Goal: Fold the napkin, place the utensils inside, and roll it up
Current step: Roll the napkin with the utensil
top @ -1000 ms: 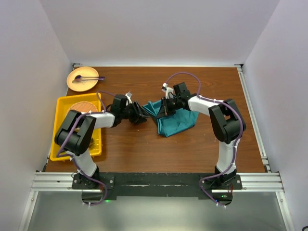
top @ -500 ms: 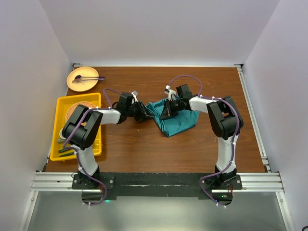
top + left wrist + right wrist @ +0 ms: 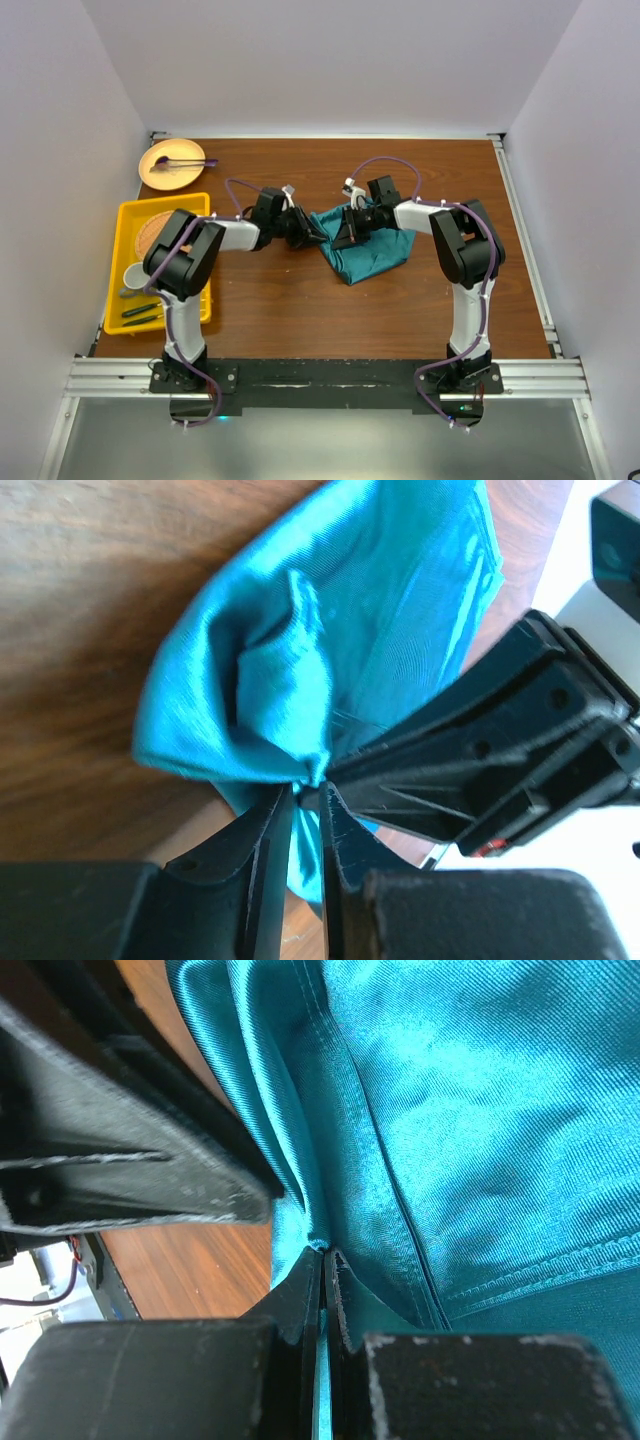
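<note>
Top external view: the napkin is seen bunched on the brown table, a little toward 3 o'clock from the table's middle. Its corner at 10 o'clock is raised off the wood, and both grippers are met there, tip to tip.

The left gripper is now set at that corner. A second ago it was held at the cloth's edge, a little back toward 9 o'clock, with its jaws wider. Since then the left arm has been stretched out toward 3 o'clock, and more of the yellow tray at the table's 9 o'clock edge has been uncovered. In the left wrist view the fingers are drawn almost together, and a pinched fold of teal cloth is gripped between their tips.

The right gripper is clenched on the same raised corner from the 3 o'clock side. In the right wrist view only a thin line of teal is seen between its closed fingers. Its place is hardly changed from a second ago, and the lie of the cloth on the table is much as it was.

A tan plate with a purple-ended utensil on it is left untouched at the table's 10 o'clock corner.
</note>
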